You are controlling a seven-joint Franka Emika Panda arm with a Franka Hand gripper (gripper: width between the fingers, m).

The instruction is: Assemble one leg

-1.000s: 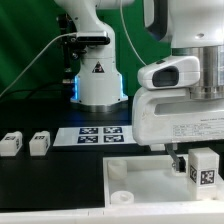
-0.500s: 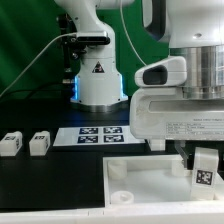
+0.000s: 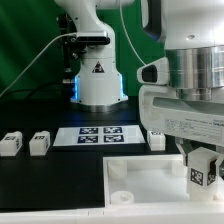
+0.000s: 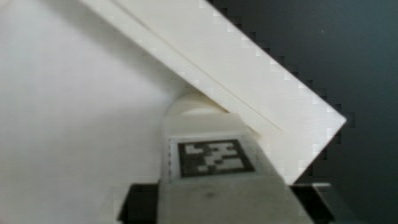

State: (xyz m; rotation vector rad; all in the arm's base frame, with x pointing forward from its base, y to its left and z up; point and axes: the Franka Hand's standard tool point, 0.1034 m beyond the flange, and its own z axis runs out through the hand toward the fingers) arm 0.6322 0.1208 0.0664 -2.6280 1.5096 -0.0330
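the tabletop lies flat and fixed on the dark table, its corner sockets turned upward so that legs can be seated into them; one round socket shows near the corner at the exterior view's left. the marker board lies behind it, its tags facing up, probably for camera tracking. the gripper hangs over the tabletop at the exterior view's right, closed on a leg and holding it roughly upright, which looks like screwing it into a corner. in the wrist view that leg sits between the jaws near the tabletop rim. two spare legs wait side by side at the left. no brand name or words are legible: only fiducial tags and a triangular warning sign on the arm's base.
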